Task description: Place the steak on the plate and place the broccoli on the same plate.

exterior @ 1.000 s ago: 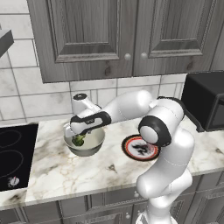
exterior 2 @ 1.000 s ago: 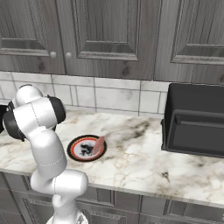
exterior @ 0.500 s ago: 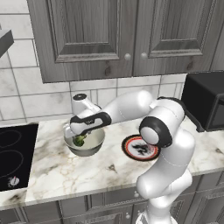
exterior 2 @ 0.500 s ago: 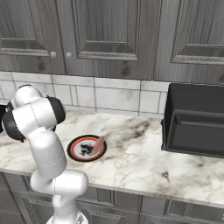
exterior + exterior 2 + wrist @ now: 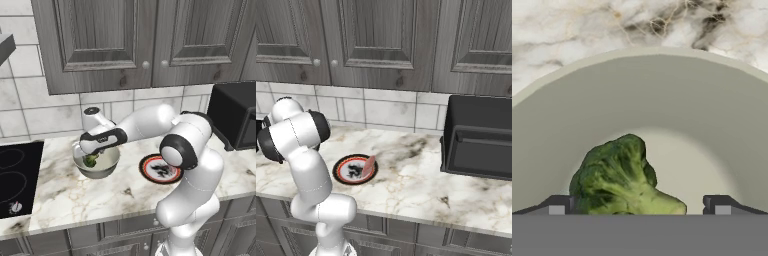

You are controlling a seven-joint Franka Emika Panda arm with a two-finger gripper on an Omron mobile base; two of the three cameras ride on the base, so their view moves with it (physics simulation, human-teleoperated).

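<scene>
Gripper (image 5: 639, 207) is down inside the grey-beige bowl (image 5: 102, 170), jaws spread wide, nothing held. The hand view shows both fingertips (image 5: 559, 205) low at the edge with the broccoli (image 5: 619, 177) between them, closer to the left tip than the right one; cannot tell whether it touches that tip. In the left base view the broccoli (image 5: 90, 161) sits in the bowl's left part, under the hand.

The bowl stands on the marble counter (image 5: 75, 197), right of the black cooktop (image 5: 17, 180). The plate (image 5: 351, 171) lies well to the right of the bowl on the same counter, and the steak (image 5: 369, 164) already rests on the plate's right rim, tilted up a bit. So the steak half looks done and the broccoli half is open.

Handling, as a judgement: the floret is light and fairly firm, with a bumpy head that gives a little and crumbles if squeezed hard. The stem is stiffer and in plain view, pointing right; the head or the head-stem junction is the likely hold. It is off centre between the jaws, so closing may push it sideways, and the smooth curved bowl wall lets it roll. Best to centre first, then close gently. A black microwave (image 5: 478, 137) sits far right, out of the way.
</scene>
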